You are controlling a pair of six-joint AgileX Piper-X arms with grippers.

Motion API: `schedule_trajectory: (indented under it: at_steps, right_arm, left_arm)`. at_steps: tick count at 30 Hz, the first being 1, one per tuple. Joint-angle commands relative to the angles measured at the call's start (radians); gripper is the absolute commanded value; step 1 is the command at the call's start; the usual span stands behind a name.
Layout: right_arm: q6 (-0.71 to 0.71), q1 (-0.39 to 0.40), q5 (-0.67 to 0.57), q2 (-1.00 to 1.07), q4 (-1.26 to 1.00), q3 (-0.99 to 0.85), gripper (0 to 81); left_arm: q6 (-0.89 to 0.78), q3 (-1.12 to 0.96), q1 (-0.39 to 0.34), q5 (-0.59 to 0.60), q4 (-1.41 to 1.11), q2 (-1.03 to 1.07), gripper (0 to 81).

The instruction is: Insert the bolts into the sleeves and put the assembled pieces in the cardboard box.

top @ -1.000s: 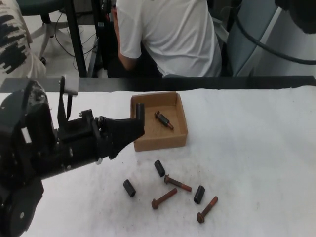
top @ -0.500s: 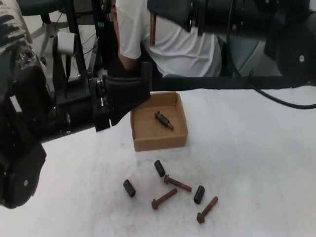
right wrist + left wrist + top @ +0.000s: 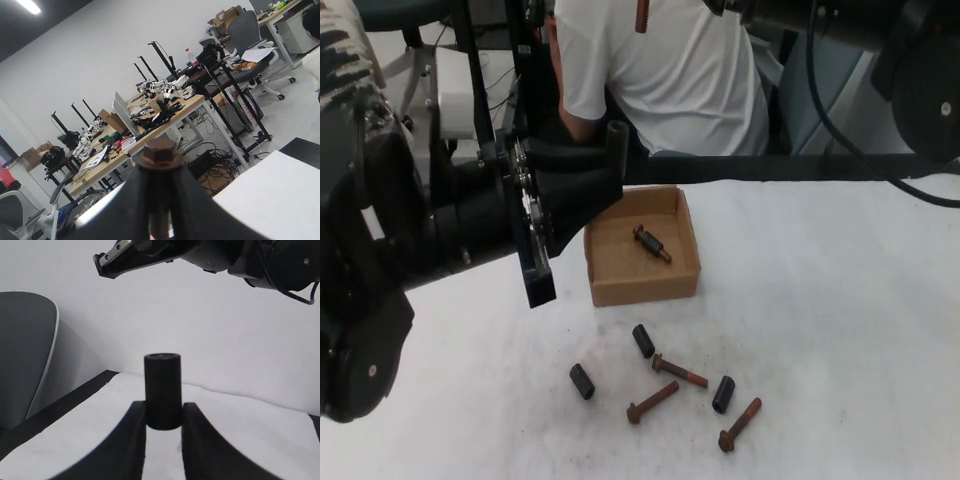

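Pinching low, L gripper [image 3: 163, 412] grasps black sleeve [image 3: 162, 382]; R gripper [image 3: 159, 175] clenches bolt [image 3: 159, 152] below head. Both prob stiff, light, slippery.

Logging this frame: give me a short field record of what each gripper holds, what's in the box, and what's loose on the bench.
left gripper: shut on sleeve, held upright above the bench
right gripper: shut on bolt, held high
box: one assembled piece inside
loose sleeves: three, on the bench, nearer the arms than the box
loose bolts: three, among the loose sleeves
held pair: not yet joined
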Motion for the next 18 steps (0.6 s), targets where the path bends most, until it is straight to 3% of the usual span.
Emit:
schedule_trajectory:
  at_steps: [1,7,18]
  right_arm:
    - [-0.038,0.001,-0.011,-0.013,-0.004,-0.002,0.8]
    - [-0.108,0.003,-0.011,-0.013,0.073,-0.002,0.8]
    - [-0.207,0.075,0.042,-0.013,0.146,-0.002,0.8]
  left_arm:
    - [-0.013,-0.008,-0.004,-0.009,-0.020,-0.003,0.2]
    - [-0.012,-0.008,-0.004,-0.009,-0.044,-0.003,0.2]
    - [-0.050,-0.008,-0.004,-0.017,-0.042,-0.003,0.2]
